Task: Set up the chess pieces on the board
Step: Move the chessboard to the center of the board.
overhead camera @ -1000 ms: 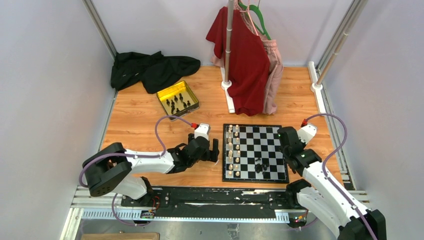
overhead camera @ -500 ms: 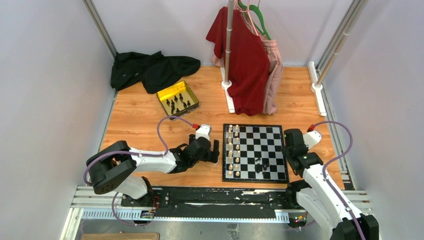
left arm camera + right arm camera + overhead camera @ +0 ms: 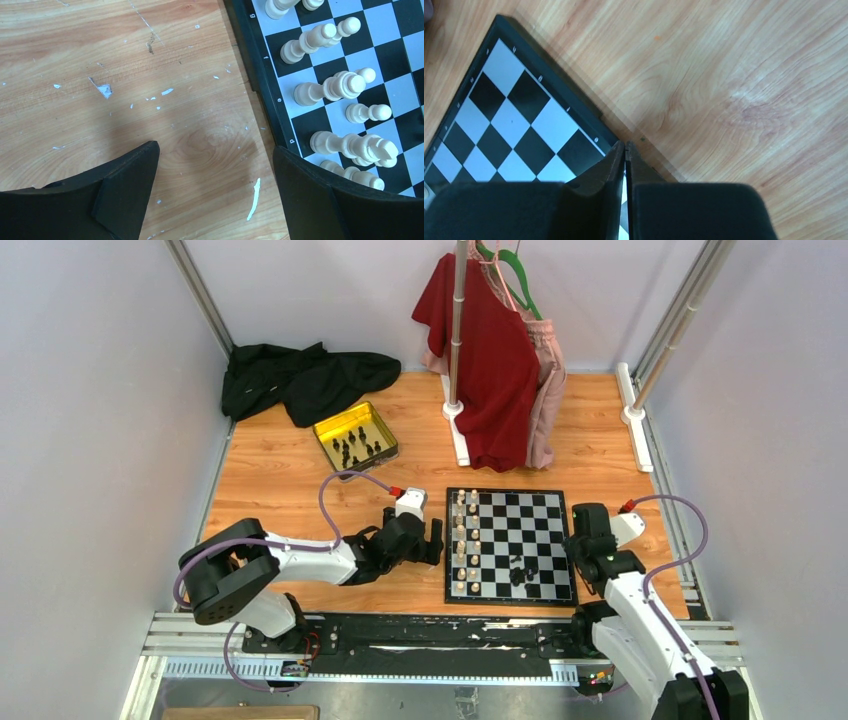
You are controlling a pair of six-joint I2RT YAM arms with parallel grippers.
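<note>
Left wrist, left tool [image 3: 215, 148] spread wide, board [image 3: 406, 46] beside it; right tool [image 3: 625, 149] closed at board edge

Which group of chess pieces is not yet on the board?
The black pieces in the yellow tray, beyond the board to its left. The white pieces and a small black cluster are already on the board.

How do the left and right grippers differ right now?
The left gripper has its jaws wide open, while the right gripper has its jaws shut together. The left gripper's gap is over bare table beside the board, while the right gripper's tips meet over the board's black border. Both point down and hold nothing.
</note>
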